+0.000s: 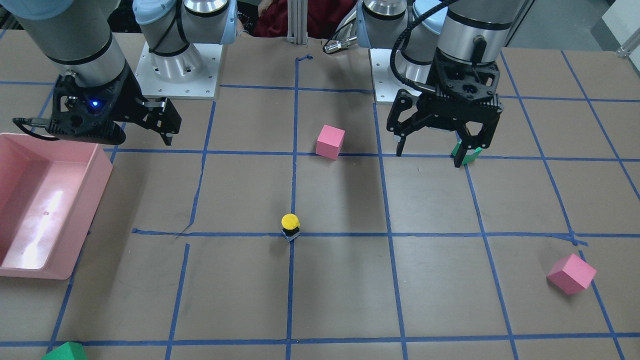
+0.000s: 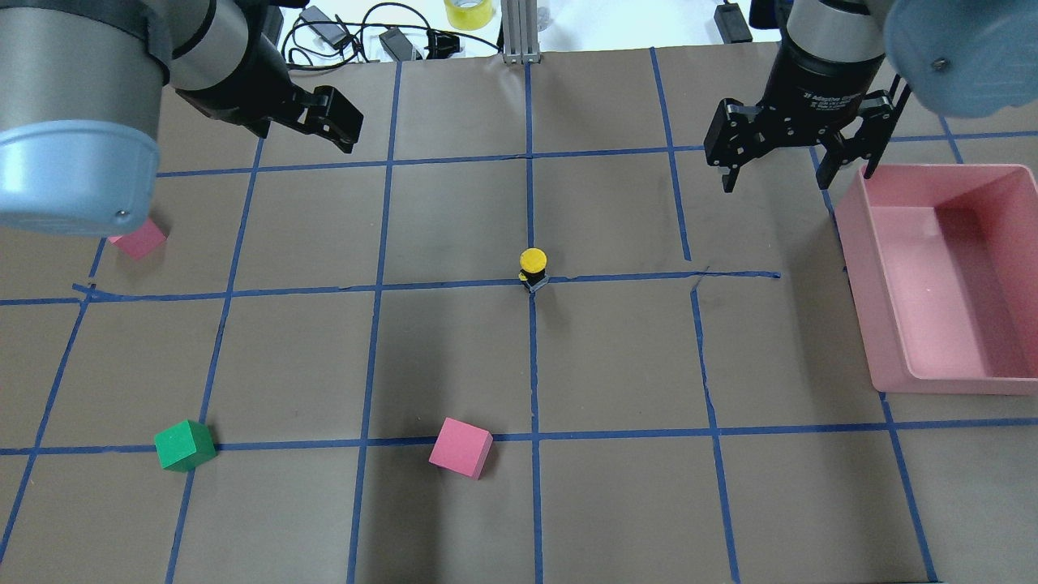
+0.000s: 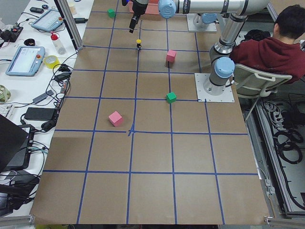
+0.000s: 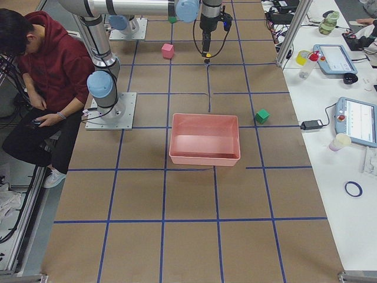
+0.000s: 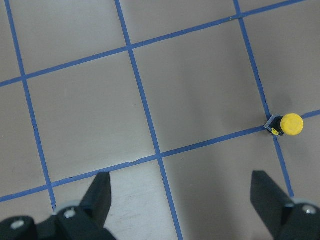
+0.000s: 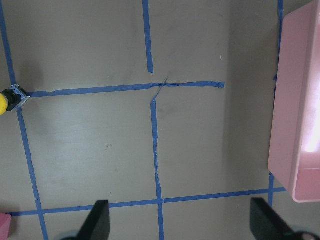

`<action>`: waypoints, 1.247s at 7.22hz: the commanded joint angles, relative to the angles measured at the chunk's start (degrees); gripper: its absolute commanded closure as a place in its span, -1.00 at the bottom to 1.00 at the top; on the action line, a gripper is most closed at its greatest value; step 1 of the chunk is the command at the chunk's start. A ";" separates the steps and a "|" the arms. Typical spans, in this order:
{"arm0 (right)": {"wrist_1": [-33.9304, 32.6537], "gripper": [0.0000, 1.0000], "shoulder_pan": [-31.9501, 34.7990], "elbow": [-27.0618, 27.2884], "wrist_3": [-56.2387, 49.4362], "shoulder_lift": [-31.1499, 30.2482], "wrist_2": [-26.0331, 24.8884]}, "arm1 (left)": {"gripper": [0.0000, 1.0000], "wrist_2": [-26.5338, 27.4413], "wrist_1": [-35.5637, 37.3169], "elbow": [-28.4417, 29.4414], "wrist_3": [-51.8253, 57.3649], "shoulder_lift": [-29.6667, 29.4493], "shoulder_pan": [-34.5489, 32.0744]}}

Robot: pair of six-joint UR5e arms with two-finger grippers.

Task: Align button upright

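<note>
**A:** Going from the operators' edge toward the robot. First up: corner green cube (image 1: 65, 351), cut off by the frame. Next, near pink cube (image 1: 571, 273), askew to the grid, just beside a line of blue tape (image 1: 390, 234), over on the robot's left side.

**B:** And the button? Knocked over or what?

**A:** Nope. button (image 1: 290, 225) mid-table, parked right on a tape crossing. Standing up by the look of both the front and overhead views: yellow cap on top, black body under it, base on the tape. Touched by nothing, well apart from both claws.

**B:** Farther back?

**A:** pink bin (image 1: 100, 170) on the robot's right side, about level with the button. Then far pink cube (image 1: 330, 141), just behind the next tape line, past the button.

**B:** Claws?

**A:** left gripper (image 5: 180, 187) hanging above the table, fingers spread wide, holding nothing. Only paper and tape between the fingertips in its wrist view, button off to one side. far green cube (image 1: 470, 156) peeking out behind one finger in the front view. right gripper (image 6: 179, 210) same deal: wide open, empty, up near the bin's far end.
</note>
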 commanded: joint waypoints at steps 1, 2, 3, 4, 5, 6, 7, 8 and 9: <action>2.58 -1.00 -0.06 -0.05 0.90 -0.06 0.22 | -1.00 1.22 -13.90 5.37 0.33 0.07 0.53; 2.59 -1.00 -0.15 -0.05 0.46 0.12 0.31 | -1.00 0.35 -19.99 6.71 -5.06 0.33 0.44; 2.68 -1.00 -0.15 -0.05 0.28 0.12 0.22 | -1.00 0.17 -20.14 6.81 -12.78 0.24 0.27; 2.77 -1.00 -0.06 -0.05 0.28 0.03 0.05 | -1.00 0.08 -20.92 5.77 -12.50 0.85 -0.08; 2.68 -1.00 0.03 -0.05 0.20 0.12 0.39 | -1.00 0.60 -20.41 4.11 -9.11 1.55 0.00; 2.25 -1.00 0.12 -0.05 0.19 0.12 0.49 | -1.00 0.69 -20.14 3.57 -8.81 1.82 0.09; 2.42 -1.00 0.12 -0.05 0.02 0.12 -0.30 | -1.00 0.43 -20.14 3.56 -8.81 1.91 0.09; 2.24 -1.00 0.12 -0.23 0.02 0.03 0.39 | -1.00 0.35 -20.14 3.56 -8.81 1.91 0.09; 2.24 -1.00 0.47 -0.32 0.11 -0.06 0.40 | -1.00 0.17 -20.05 3.65 -8.81 1.91 0.00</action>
